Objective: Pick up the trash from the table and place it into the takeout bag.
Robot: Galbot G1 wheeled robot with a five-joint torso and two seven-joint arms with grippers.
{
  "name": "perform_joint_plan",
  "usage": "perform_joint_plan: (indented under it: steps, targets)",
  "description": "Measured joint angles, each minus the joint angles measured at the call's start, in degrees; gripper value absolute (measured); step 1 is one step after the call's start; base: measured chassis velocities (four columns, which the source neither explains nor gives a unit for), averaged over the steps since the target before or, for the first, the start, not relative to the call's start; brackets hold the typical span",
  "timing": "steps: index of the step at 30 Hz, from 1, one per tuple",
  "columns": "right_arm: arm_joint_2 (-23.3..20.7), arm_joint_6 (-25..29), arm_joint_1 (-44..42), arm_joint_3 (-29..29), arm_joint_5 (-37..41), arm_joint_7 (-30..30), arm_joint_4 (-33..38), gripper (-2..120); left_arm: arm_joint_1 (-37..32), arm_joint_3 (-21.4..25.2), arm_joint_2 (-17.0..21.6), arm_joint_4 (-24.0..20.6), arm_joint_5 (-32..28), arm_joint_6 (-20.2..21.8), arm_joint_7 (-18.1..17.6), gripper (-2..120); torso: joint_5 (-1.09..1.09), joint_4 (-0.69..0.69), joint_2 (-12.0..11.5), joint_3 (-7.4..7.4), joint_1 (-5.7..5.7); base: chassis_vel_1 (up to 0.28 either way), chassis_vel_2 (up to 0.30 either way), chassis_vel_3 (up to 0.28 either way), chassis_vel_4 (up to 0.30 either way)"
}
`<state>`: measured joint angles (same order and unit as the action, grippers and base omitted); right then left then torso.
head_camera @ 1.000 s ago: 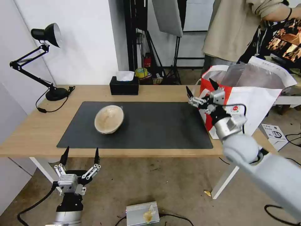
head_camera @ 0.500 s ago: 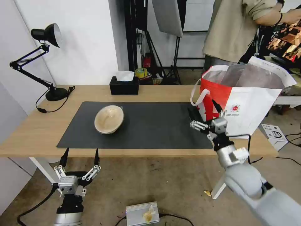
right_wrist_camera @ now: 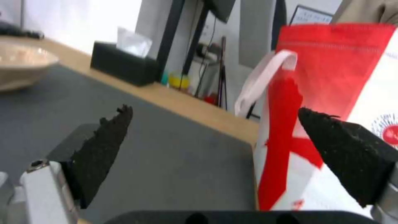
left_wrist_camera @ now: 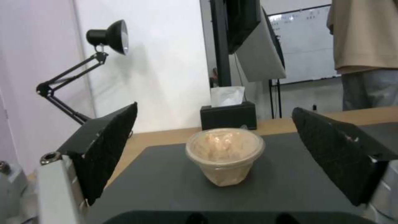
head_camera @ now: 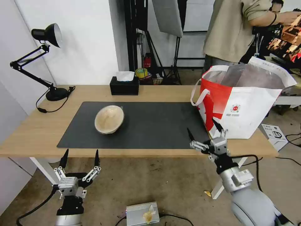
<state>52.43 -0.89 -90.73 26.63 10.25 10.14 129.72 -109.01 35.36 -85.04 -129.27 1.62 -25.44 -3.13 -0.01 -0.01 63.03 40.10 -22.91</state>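
Observation:
A beige paper-pulp bowl [head_camera: 109, 119] [left_wrist_camera: 224, 154] [right_wrist_camera: 18, 63] sits on the dark grey mat [head_camera: 138, 125] of the light-wood table [head_camera: 37, 131], left of the middle. The white-and-red takeout bag [head_camera: 243, 100] [right_wrist_camera: 331, 93] stands open at the table's right end, foil lining showing. My right gripper [head_camera: 203, 131] is open and empty, low at the front right edge of the table beside the bag. My left gripper [head_camera: 80, 157] is open and empty in front of the table, facing the bowl.
A black tissue box [head_camera: 124, 85] [left_wrist_camera: 228, 115] stands at the back of the table and a black desk lamp [head_camera: 47, 59] at the back left. A person [head_camera: 238, 31] stands behind the bag. A small white box [head_camera: 275, 135] and a grey unit [head_camera: 142, 213] lie on the floor.
My right gripper has come down and back from the bag's upper edge to the table's front right edge, staying open. The left arm and the bowl have not moved.

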Motion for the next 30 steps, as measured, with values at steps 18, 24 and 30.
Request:
perform_joint_plan:
  steps: [18, 24, 30]
  targets:
    - [5.3, -4.8, -8.4, 4.1, -3.4, -4.8, 2.5, 100, 1.1, -0.8, 1.0, 0.9, -0.1, 0.2, 0.4, 100, 0.01, 0.01, 0.0, 0.00, -0.01, 0.000, 0.000, 0.000, 0.000]
    - [7.1, -3.4, -9.5, 4.0, -3.8, -5.2, 2.8, 100, 1.1, -0.9, 1.0, 0.8, -0.1, 0.2, 0.4, 100, 0.00, 0.01, 0.0, 0.00, -0.01, 0.000, 0.000, 0.000, 0.000]
    - [8.8, -0.1, -10.8, 3.5, -6.3, -5.8, 2.6, 100, 1.1, -1.2, 1.0, 0.7, -0.1, 0.2, 0.5, 100, 0.00, 0.00, 0.0, 0.00, -0.01, 0.000, 0.000, 0.000, 0.000]
